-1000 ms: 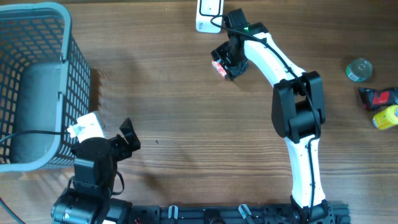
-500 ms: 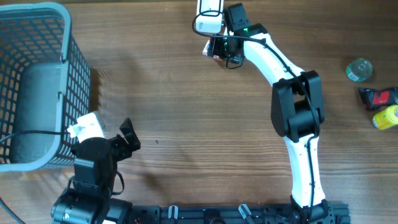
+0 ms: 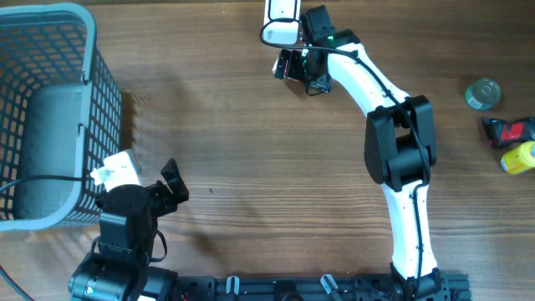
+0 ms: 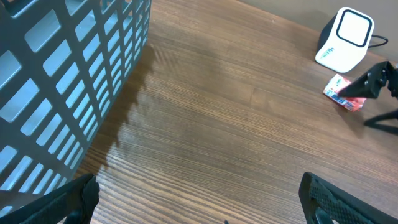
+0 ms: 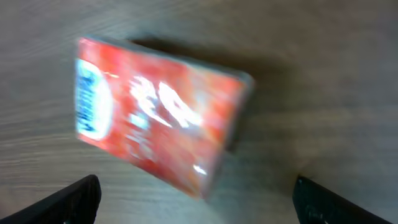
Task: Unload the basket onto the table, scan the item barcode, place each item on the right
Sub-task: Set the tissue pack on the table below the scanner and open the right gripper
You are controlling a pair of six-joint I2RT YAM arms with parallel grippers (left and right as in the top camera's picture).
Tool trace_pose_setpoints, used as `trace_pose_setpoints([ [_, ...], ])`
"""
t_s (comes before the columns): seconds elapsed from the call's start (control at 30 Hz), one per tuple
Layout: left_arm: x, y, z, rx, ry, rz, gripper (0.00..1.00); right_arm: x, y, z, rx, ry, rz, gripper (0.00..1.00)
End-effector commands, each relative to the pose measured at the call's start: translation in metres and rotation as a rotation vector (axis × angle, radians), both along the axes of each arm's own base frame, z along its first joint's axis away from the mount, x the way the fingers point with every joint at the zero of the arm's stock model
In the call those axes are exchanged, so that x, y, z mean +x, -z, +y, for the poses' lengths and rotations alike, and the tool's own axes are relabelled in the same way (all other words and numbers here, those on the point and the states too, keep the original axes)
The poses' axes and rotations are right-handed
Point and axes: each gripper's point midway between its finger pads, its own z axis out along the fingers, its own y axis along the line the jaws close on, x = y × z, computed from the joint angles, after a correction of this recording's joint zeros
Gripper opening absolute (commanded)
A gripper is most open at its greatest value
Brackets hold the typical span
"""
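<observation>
Red packet [image 5: 158, 118] lies flat on the table [image 5: 311, 74] right under the right jaws, which are spread wide. Its long axis runs roughly finger-to-finger. The left jaws, also spread, sit well away.

The red packet [image 5: 158, 115] is smeared by blur, its print unreadable.

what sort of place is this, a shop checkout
Probably a mock shop checkout set up on a wooden table. A white boxy barcode scanner stands at the far edge, a blue plastic mesh basket sits at the left, and a small red packet lies beside the scanner.
</observation>
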Motion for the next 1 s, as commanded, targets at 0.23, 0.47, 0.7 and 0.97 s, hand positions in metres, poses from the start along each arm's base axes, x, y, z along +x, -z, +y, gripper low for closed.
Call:
trace_pose_setpoints([
  [0.23, 0.0, -0.002, -0.001, -0.006, 0.006, -0.007, 1.0, -0.001, -0.057, -0.005, -0.087, 0.114, 0.026, 1.0],
  [0.47, 0.0, -0.002, -0.001, -0.009, 0.004, -0.008, 1.0, -0.005, -0.093, -0.001, -0.066, 0.116, 0.019, 1.0],
  [0.7, 0.0, -0.002, -0.001, -0.015, 0.0, -0.009, 1.0, 0.035, -0.113, 0.022, -0.017, 0.053, -0.192, 1.0],
  [0.97, 0.0, -0.002, -0.001, -0.015, 0.0, -0.009, 1.0, 0.083, -0.149, 0.028, -0.126, -0.112, -0.511, 1.0],
])
